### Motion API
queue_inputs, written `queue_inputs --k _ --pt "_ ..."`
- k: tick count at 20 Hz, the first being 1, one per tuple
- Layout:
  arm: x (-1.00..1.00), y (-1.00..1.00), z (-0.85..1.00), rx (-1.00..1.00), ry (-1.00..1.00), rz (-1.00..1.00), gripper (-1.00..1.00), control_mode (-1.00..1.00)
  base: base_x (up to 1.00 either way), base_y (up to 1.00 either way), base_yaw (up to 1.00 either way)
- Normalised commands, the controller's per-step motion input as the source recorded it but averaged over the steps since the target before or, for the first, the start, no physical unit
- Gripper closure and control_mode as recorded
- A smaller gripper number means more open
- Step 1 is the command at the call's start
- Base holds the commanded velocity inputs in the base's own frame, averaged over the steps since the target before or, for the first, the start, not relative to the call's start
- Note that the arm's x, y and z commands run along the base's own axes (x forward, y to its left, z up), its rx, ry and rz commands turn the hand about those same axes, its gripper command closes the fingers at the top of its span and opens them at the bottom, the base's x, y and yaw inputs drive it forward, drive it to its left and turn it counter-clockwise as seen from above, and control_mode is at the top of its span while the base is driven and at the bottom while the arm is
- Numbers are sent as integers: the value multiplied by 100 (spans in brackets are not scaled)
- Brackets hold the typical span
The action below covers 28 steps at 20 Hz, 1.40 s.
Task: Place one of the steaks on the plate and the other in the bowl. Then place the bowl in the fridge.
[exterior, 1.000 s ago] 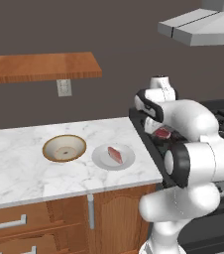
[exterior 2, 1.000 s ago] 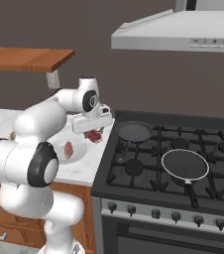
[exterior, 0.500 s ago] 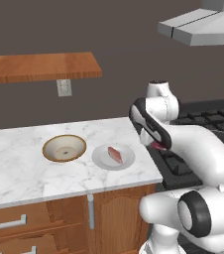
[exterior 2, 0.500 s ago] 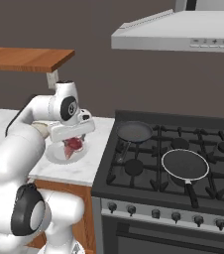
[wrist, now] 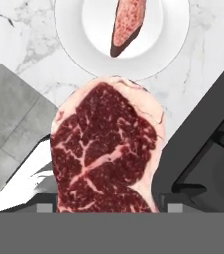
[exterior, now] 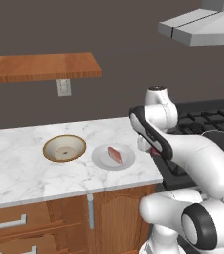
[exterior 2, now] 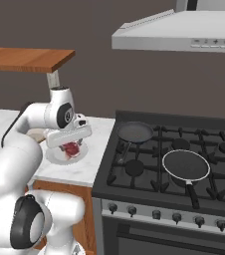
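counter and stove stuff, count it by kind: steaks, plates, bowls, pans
steaks: 2 (dark red steak in the gripper, pale steak on the plate)
plates: 1 (plate)
bowls: 1 (bowl)
pans: 2 (small pan, large pan)
total: 6

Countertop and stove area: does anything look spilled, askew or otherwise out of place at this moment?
Nothing stands out. The paler pink steak lies flat on the round white plate, the tan-rimmed bowl sits upright beside it, and both dark frying pans rest squarely on the stove. The dark red marbled steak is off the counter, carried in the gripper.
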Motion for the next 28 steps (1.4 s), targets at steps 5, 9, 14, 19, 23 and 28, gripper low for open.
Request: queue_inputs --k 5,9,14,19,23,28 --pt "0 23 0 0 0 -1 100 100 0 42 -2" --pt "0 0 0 0 0 0 100 100 0 86 -5" --pt "0 0 0 0 0 0 100 100 0 84 -5" --pt "0 0 0 0 0 0 100 100 9 64 -3" --pt "38 9 0 0 -3 0 100 -100 0 0 0" --pt "83 0 -3 0 0 0 100 -100 0 0 0"
